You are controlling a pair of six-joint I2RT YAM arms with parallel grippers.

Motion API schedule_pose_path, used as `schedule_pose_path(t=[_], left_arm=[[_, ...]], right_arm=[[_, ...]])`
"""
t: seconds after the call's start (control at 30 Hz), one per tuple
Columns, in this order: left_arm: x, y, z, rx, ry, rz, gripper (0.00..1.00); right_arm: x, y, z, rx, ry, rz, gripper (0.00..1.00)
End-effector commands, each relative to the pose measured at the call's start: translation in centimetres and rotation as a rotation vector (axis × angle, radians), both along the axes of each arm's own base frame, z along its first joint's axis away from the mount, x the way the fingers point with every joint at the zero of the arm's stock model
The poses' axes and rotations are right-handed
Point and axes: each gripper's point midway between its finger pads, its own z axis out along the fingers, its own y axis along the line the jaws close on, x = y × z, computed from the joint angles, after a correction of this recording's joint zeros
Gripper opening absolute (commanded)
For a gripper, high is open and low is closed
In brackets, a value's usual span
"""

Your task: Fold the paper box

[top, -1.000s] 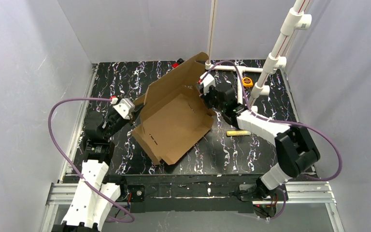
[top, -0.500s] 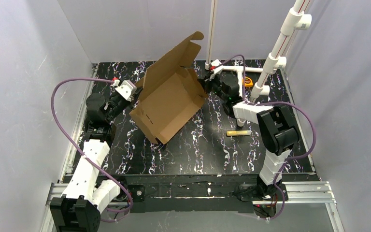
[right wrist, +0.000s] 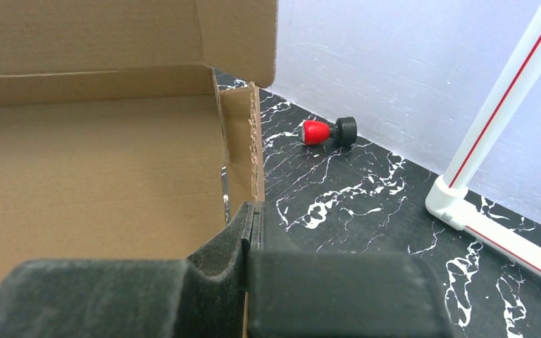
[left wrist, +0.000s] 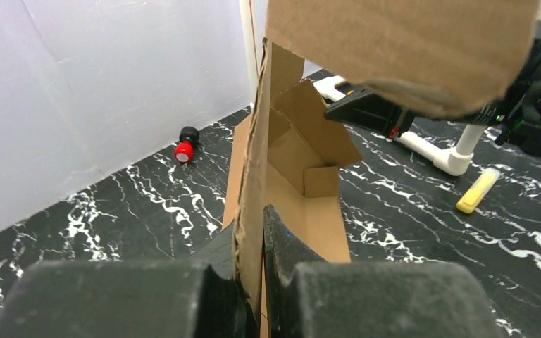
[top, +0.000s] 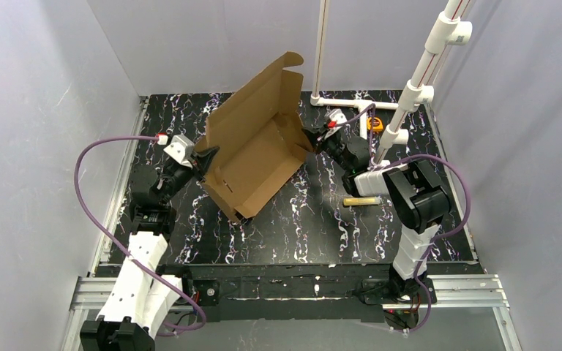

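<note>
Saw box [top: 252,157] tilted steeply over table [top: 300,234], open side toward 5 o'clock, lid flap standing up at 12 o'clock, lowest corner at 6 o'clock; could not tell whether that corner touched down. Gripped at its 9 o'clock edge by left gripper [top: 203,155], jaws pressed together on the cardboard wall, shown edge-on between the fingers in the left wrist view. Gripped at 3 o'clock by right gripper [top: 311,139], jaws likewise pinching a short side flap. Noted yellow bar [top: 361,200] at 4 o'clock of box, white pipe [top: 351,104] at 1 o'clock, red-and-black piece [right wrist: 327,131] by the back wall.
</note>
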Motion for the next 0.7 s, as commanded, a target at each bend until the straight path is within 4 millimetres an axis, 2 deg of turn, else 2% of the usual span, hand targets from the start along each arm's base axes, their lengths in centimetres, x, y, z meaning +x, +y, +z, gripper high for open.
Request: schedule_pose_path(t=[0.0,0.37,0.67], left_arm=[[-0.7,0.0,-0.1,-0.102,0.055,-0.003,0.0],[-2.0,-0.1,-2.8,-0.17,0.156,-0.005,0.0],[-3.2,-0.9,-3.1,-0.165,0.165,-0.061,0.0]], right_arm=[[-1.4,0.2,1.9,0.032,-0.126,0.008,0.01],[-4.6,-0.8,-1.0,-0.019,-0.123,0.022,0.01],[-6.8,-0.8,-2.4,-0.069,-0.122,0.086,0.01]])
